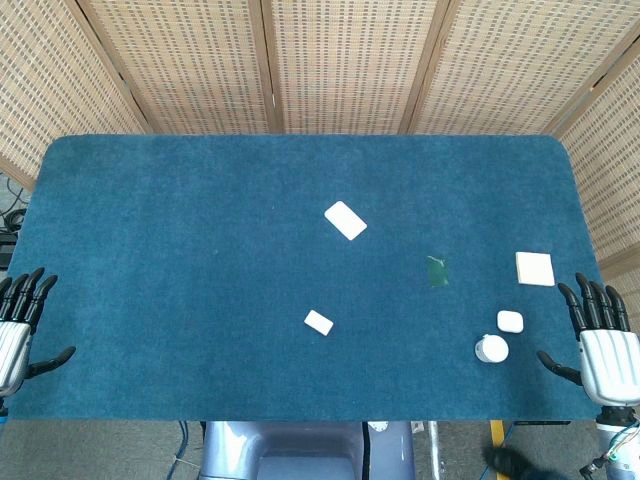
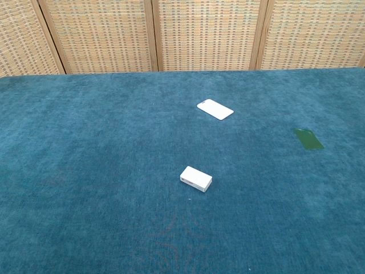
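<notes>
My left hand [image 1: 18, 330] lies at the table's near left edge, fingers spread, holding nothing. At the near right edge my right hand [image 1: 600, 345] is likewise spread and empty. Nearest to the right hand are a small white rounded case [image 1: 510, 321] and a white round object [image 1: 491, 349]. A cream square pad [image 1: 534, 268] lies further back on the right. A white flat card [image 1: 345, 220] [image 2: 215, 109] sits mid-table. A small white box [image 1: 318, 322] [image 2: 196, 178] lies nearer the front. A dark green flat piece [image 1: 436, 270] [image 2: 308, 138] lies right of centre. Neither hand shows in the chest view.
The table is covered in blue carpet-like cloth [image 1: 200, 250]. Woven wicker screens [image 1: 340, 60] with wooden frames stand behind it. The robot's grey base [image 1: 300, 450] shows below the front edge.
</notes>
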Tool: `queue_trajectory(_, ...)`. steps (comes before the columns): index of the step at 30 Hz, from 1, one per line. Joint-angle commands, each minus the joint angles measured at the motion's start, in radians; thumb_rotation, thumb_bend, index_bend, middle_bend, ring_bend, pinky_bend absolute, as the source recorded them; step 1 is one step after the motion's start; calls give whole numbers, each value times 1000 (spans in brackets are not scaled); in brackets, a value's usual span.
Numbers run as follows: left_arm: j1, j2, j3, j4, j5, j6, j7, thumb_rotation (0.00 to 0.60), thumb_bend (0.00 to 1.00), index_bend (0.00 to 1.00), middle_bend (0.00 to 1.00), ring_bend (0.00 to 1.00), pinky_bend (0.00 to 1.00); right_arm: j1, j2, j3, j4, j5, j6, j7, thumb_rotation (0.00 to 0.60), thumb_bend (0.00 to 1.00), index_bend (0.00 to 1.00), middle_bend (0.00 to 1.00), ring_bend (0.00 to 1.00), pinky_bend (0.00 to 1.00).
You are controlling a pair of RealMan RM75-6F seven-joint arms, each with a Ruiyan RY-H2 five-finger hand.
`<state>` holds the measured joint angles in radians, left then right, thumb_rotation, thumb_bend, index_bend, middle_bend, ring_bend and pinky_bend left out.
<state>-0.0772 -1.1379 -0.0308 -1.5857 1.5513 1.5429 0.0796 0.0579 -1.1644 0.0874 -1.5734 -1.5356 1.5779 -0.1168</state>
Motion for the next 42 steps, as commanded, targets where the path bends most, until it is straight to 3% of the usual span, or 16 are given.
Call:
queue_trajectory(1,1,2,1,-2,-1,-1,-1,600,0,0,0,0,0,-1,0,-5,4,-2,-4,5,600,0,80,0,0,0)
queue_trajectory(10,-4,0,-2,-1,-1,-7,-2,600,0,0,0,0,0,38,16,-2,-16,11,-84,46,600,0,80,0,0,0)
queue_trajectory(15,-13,-1,-11,2,-9,-16,-12,600,0,0,0,0,0,158,44,64,-29,62,-243,46,600,33,86,0,0,0)
queue_trajectory(19,-17,-4,-21,1,-22,-19,-11,600,0,0,0,0,0,296,41,139,13,140,-425,52,600,173,199,0,0,0)
queue_trajectory(26,-30,-16,-45,-9,-59,-33,18,600,0,0,0,0,0,515,-102,183,264,258,-726,36,600,421,320,0,0,0)
queue_trajectory(33,-46,-26,-62,-11,-100,-66,46,600,0,0,0,0,0,640,-259,174,509,334,-894,-8,600,495,332,0,0,0)
queue_trajectory(42,-59,-32,-73,-15,-137,-90,72,600,0,0,0,0,0,715,-423,139,742,377,-988,-36,600,517,332,0,0,0)
